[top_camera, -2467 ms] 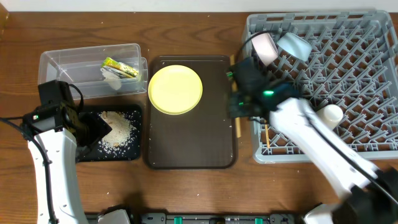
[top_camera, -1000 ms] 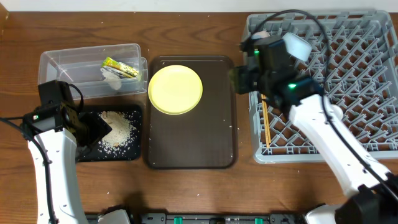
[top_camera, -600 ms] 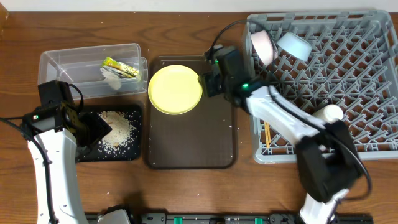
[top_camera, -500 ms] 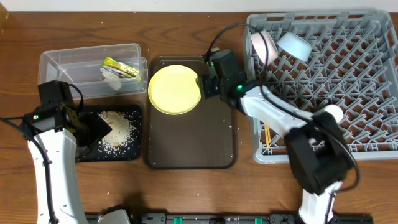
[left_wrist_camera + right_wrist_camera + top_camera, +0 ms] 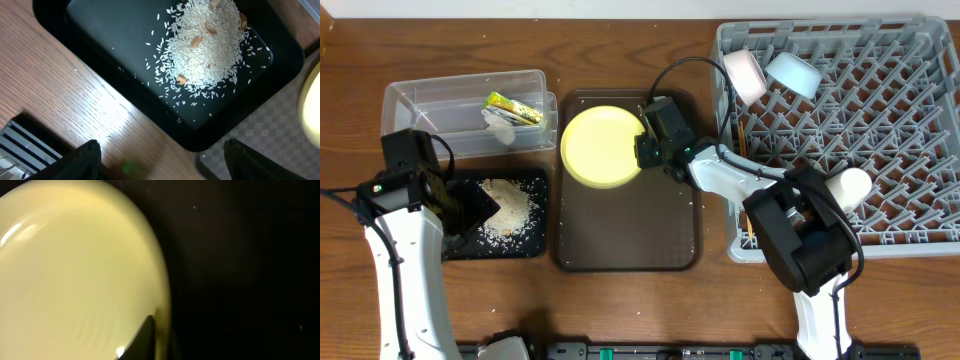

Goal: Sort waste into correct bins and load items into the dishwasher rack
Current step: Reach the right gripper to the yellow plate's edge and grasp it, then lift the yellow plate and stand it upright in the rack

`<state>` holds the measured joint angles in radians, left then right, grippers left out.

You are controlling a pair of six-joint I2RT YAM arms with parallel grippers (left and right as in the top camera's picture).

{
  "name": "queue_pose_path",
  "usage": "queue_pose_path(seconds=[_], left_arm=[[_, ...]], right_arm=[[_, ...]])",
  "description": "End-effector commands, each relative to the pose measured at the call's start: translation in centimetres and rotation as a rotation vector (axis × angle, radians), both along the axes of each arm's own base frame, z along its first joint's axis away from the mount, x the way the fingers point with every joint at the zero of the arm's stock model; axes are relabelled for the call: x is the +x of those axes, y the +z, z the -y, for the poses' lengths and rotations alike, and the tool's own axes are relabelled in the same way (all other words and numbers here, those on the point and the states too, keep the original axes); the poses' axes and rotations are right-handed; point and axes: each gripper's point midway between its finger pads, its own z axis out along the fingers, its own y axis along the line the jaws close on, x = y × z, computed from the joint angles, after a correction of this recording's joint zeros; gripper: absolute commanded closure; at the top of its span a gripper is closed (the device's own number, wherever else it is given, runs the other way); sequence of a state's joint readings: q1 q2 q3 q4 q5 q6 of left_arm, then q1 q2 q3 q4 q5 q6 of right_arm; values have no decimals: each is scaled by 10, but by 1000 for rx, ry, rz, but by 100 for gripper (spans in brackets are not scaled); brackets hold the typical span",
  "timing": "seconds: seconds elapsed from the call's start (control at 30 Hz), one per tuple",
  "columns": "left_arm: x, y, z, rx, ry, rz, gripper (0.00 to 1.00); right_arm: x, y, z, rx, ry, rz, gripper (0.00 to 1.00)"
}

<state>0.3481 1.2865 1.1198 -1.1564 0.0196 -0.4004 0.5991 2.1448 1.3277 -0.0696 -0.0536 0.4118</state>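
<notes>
Yellow and round, the plate (image 5: 600,146) lies flat on the far left part of the dark brown serving tray (image 5: 630,230). The right gripper (image 5: 642,152) is low over the serving tray's far middle, right at the plate's rim. In the right wrist view one dark finger (image 5: 145,340) sits against that rim, but I cannot tell whether the jaws are clamped on it.

Just left of the serving tray's near half is the black tray (image 5: 500,253), holding the heap of rice (image 5: 510,205). The left gripper (image 5: 470,205) hangs over it, on the side away from the serving tray, fingers (image 5: 85,157) spread wide with nothing between them.

Left of the serving tray's far half stands the clear tub (image 5: 430,100), with the green-and-orange wrapper (image 5: 513,108) and the white scrap (image 5: 502,127) inside.

Right of the serving tray sits the grey rack (image 5: 900,110). The white bowl (image 5: 745,72) and light blue bowl (image 5: 792,72) are near the serving tray's far right corner. The chopsticks (image 5: 749,222) lie just right of its near half, and the pale cup (image 5: 848,185) is well to its right
</notes>
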Motion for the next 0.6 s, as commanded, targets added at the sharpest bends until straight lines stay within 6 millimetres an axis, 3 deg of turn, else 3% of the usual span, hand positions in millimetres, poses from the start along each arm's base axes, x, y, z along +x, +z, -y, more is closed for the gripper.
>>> queue_pose_path(seconds=[0.0,0.2,0.4,0.57], left_arm=[[-2,2,-1,1,14,2,19],[-2,2,-1,1,15,2,19],[-2,2,-1,1,15,2,19],[-2,2,-1,1,15,2,19]], right_arm=[[-3,-2,4,-13,-10,-19,99],[9,43,40,-42,-55,21,99],[13,125,94,-134,-86,153,99],[0,193,152,-252,-111,268,99]])
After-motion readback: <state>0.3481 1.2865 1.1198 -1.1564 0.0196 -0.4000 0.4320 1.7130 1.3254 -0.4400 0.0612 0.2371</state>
